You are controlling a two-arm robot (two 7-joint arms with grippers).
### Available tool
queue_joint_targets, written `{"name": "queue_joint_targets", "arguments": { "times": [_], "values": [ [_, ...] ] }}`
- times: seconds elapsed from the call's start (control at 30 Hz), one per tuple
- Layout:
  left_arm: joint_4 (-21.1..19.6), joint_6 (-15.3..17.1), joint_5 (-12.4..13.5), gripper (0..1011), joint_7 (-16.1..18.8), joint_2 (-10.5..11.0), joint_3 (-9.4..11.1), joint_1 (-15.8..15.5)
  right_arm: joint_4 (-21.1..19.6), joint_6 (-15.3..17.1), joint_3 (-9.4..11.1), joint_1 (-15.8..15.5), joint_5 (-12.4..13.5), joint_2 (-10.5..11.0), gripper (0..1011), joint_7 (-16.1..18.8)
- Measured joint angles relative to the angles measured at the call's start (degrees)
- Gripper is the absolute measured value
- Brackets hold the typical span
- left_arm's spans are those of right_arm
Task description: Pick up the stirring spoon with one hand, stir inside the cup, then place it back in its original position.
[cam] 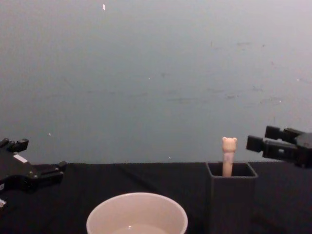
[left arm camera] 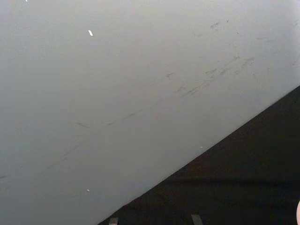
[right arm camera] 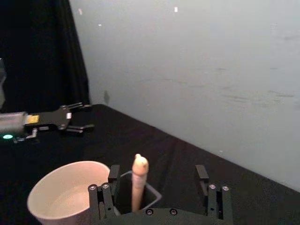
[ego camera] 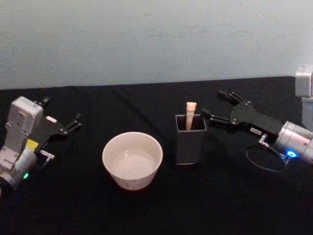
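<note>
The stirring spoon (ego camera: 190, 114) stands upright in the dark square holder (ego camera: 190, 141), its cream handle and bear head poking above the rim. The cream-white cup (ego camera: 132, 160) sits to the holder's left, apart from it. My right gripper (ego camera: 213, 104) is open just right of the holder, at handle height, touching nothing. In the right wrist view the spoon (right arm camera: 139, 180) rises between the spread fingers (right arm camera: 114, 174), a little beyond them, with the cup (right arm camera: 63, 197) beside it. My left gripper (ego camera: 61, 111) hangs open above the table's left, nothing between its fingers.
A black cloth (ego camera: 220, 196) covers the table, and a pale wall (ego camera: 156, 39) stands behind it. A grey boxy object (ego camera: 304, 93) sits at the far right edge. A cable loop (ego camera: 264, 159) hangs from the right arm.
</note>
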Motion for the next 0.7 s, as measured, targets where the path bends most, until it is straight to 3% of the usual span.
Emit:
{"name": "queue_joint_targets", "arguments": {
  "times": [0.3,0.7],
  "values": [
    [0.0,0.0,0.0,1002,0.0,0.0,0.0,0.0,5.07,-2.18,-2.89,3.78,-0.15,-0.89,1002,6.4],
    [0.0,0.0,0.0,1001,0.0,0.0,0.0,0.0,11.4,-3.74,-5.8,8.68,-1.95,-2.95,1002,10.01]
  ]
}}
